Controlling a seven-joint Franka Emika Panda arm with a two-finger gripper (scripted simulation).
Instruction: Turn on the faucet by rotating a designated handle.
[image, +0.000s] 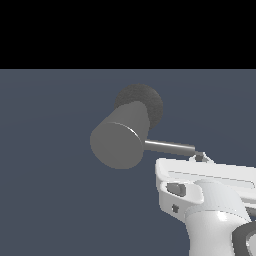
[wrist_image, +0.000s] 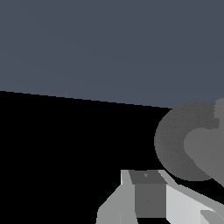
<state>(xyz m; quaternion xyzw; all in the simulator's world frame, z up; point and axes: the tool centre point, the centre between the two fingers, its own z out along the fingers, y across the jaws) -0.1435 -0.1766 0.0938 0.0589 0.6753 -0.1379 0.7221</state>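
In the exterior view the faucet (image: 119, 142) is a thick matte grey cylinder with a flat round face, standing out from a darker rough round base (image: 145, 101). The handle (image: 169, 146), a thin shiny rod, sticks out of its side toward the exterior view's right. My white gripper (image: 200, 157) comes in from the lower right, and a dark fingertip (image: 199, 158) sits right at the rod's free end. Contact is unclear, and the hand body hides how the jaws stand. The wrist view shows the faucet (wrist_image: 205, 148) on its base (wrist_image: 173, 140) beyond one grey finger (wrist_image: 148, 192). The handle is out of that view.
A plain blue-grey floor (image: 50, 175) stretches around the faucet under black background. The white hand and wrist (image: 215, 205) fill the lower right of the exterior view.
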